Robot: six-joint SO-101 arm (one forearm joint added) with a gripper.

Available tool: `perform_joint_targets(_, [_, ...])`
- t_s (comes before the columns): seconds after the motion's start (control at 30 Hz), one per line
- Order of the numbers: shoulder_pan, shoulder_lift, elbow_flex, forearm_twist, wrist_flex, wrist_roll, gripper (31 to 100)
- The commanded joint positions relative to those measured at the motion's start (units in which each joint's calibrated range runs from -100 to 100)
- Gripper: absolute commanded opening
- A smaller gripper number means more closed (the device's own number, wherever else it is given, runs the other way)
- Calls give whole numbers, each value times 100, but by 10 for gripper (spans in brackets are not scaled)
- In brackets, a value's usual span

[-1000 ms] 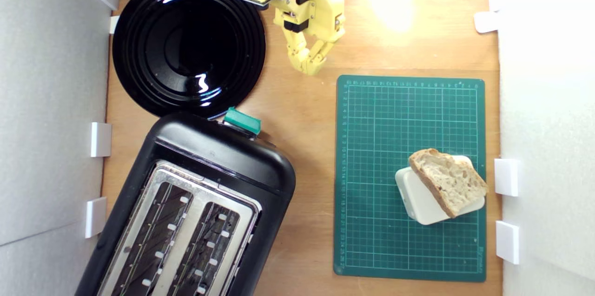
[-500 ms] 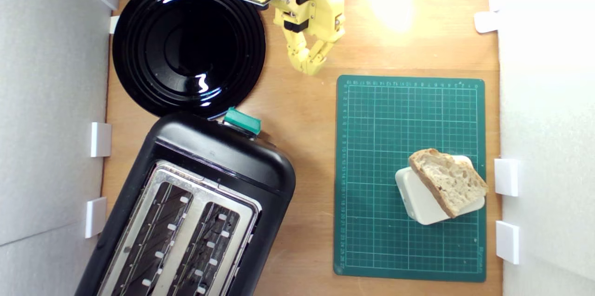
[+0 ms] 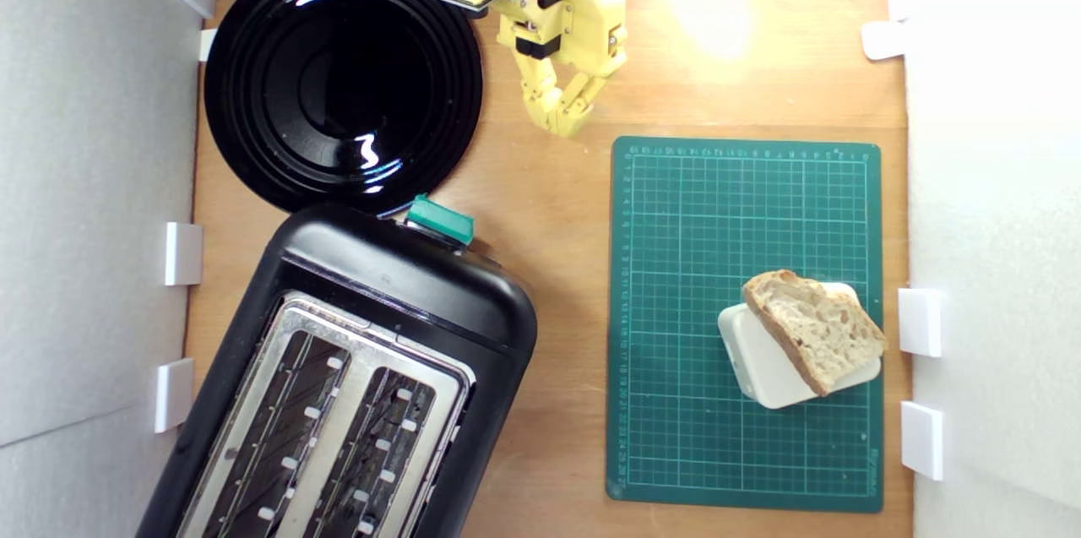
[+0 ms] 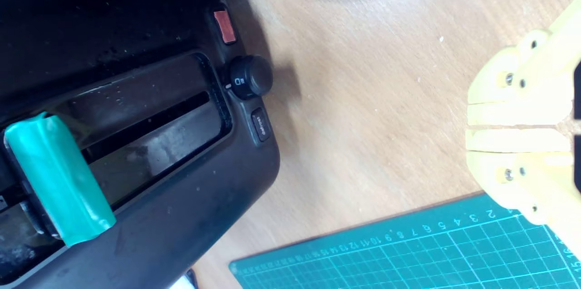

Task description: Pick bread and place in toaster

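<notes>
1. Overhead scene of a wooden table (image 3: 549, 268) between white foam walls (image 3: 93, 183) fitted with small white blocks.
2. Gripper (image 3: 564, 126): yellow plastic, hanging over bare wood near the far edge of the table, between the plate and the mat. Its two fingers (image 3: 545, 103) meet at the tips. The wrist view shows them pressed together with only a thin seam between them — nothing is held.
3. Bread (image 3: 812, 328): one rustic slice with pale holey crumb and brown crust. It lies flat on a cream-white box (image 3: 764, 365), overhanging the box's edge on the exterior view's right. It is well apart from the gripper.
4. Mat (image 3: 692, 268): a green gridded cutting mat on the exterior view's right. The box sits on its lower right part.
5. Toaster (image 3: 405, 285): large and black, set at an angle in the lower left of the exterior view. Its silver top plate has two long slots with wire guides, both with no bread in them. A green lever (image 3: 439, 220) sticks out of the end facing the plate.
6. Plate (image 3: 342, 78): round, glossy black, at the upper left of the exterior view — its rim is just beside the toaster's lever end.
7. Wrist view, close up: the toaster's end panel with the green lever, a black dial (image 4: 249, 77), a small button (image 4: 260, 124) and a reddish square (image 4: 224, 26); a corner of the mat lies near the closed fingers.
</notes>
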Motion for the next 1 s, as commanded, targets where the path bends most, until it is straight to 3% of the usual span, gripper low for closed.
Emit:
perform_joint_targets(0.0, [-6, -44, -20, -25, 76, -12, 321])
perform_joint_targets(0.73, [-14, -19, -38, -34, 85, -33, 326])
perform_joint_targets(0.97, [-6, 56, -129, -7, 42, -263, 327])
